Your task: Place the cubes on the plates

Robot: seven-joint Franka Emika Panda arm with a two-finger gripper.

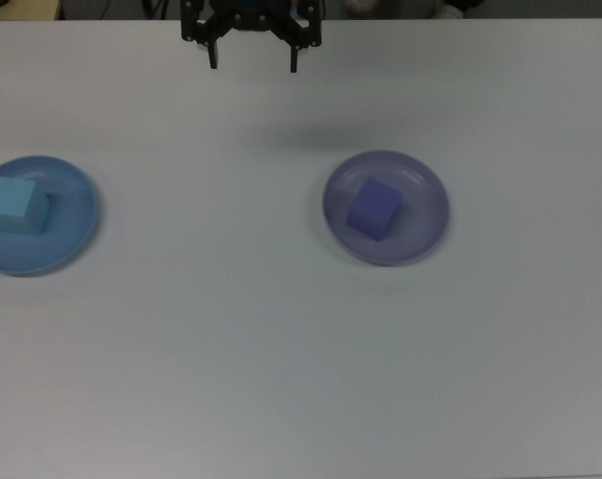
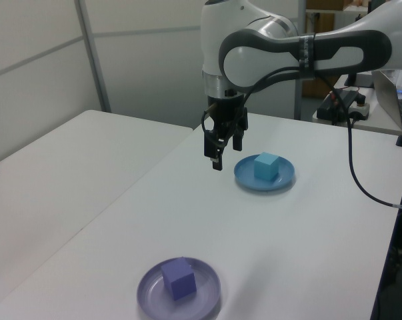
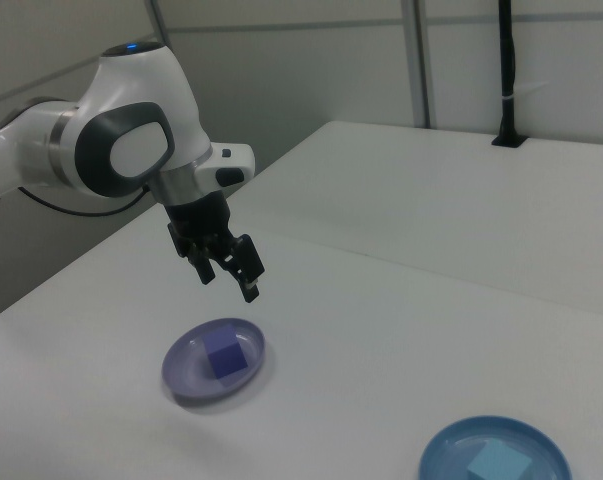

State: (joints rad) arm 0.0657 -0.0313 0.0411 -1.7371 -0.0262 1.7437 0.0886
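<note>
The light cyan cube (image 1: 11, 203) rests on the light blue plate (image 1: 76, 228) at the top view's left edge. The purple-blue cube (image 1: 372, 209) sits on the lavender plate (image 1: 427, 214) right of centre. My gripper (image 1: 254, 66) hangs open and empty above the table's far edge, apart from both plates. In the left view the gripper (image 2: 226, 155) hovers just left of the cyan cube (image 2: 267, 165) and its plate (image 2: 244, 177); the purple-blue cube (image 2: 178, 278) and its plate (image 2: 205, 293) lie near the bottom. The right view shows the gripper (image 3: 228, 284) above the purple-blue cube (image 3: 224, 357).
A second white table (image 2: 61, 167) adjoins on the left view's left. A black cable (image 2: 361, 180) hangs from the arm at the left view's right. A dark post (image 3: 505, 70) stands at the far table edge in the right view.
</note>
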